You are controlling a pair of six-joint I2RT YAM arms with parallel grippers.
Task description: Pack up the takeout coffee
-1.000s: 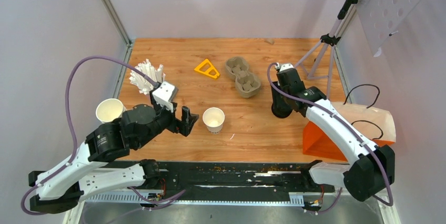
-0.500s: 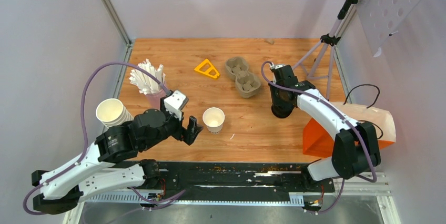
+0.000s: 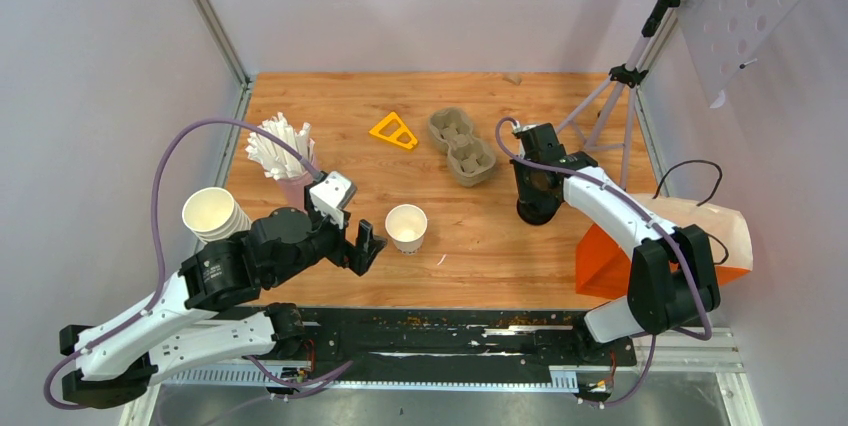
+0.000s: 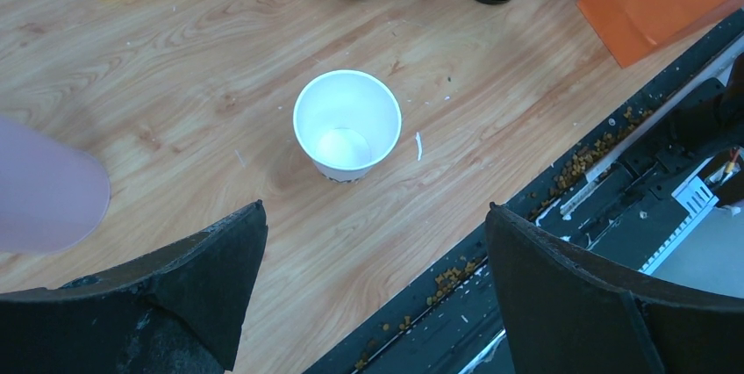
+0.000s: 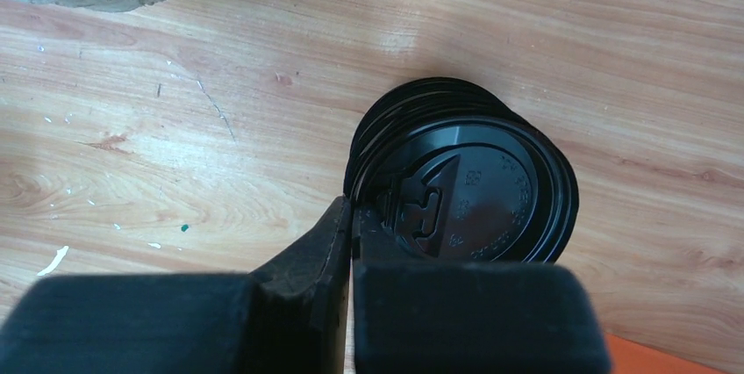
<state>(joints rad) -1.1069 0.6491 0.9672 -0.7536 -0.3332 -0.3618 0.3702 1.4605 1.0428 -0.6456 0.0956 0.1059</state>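
The white cup point(image 3: 406, 228) stands upright and open-topped on the wooden worktop point(image 3: 480, 246), a little below the middle of the overhead view. The left pincer point(image 3: 362, 246) sits just to the cup's left with its two fingers spread wide, holding nothing. In the left wrist view the cup point(image 4: 347, 128) is in the centre of the frame. The left pincer point(image 4: 375, 209) shows its fingers in the lower left and lower right corners. The cup lies above the gap between them and clear of both.

The black lids point(image 3: 537, 212) sit in a stack right of centre in the overhead view, and the right pincer point(image 3: 540, 204) points down onto them. In the right wrist view the stack point(image 5: 474, 185) fills the middle right. The right pincer point(image 5: 351, 220) has its fingers pressed together against the stack's left rim. I cannot tell whether a lid edge is nipped between them.

A cardboard cup tray point(image 3: 462, 146) lies near the lids, above and to their left. A yellow triangle point(image 3: 393, 131) lies left of the tray. At the left of the overhead view are a bunch of straws point(image 3: 278, 146) and, below them, a stack of cups point(image 3: 212, 214). An orange bag point(image 3: 610, 266) stands upright at the right edge of the worktop.
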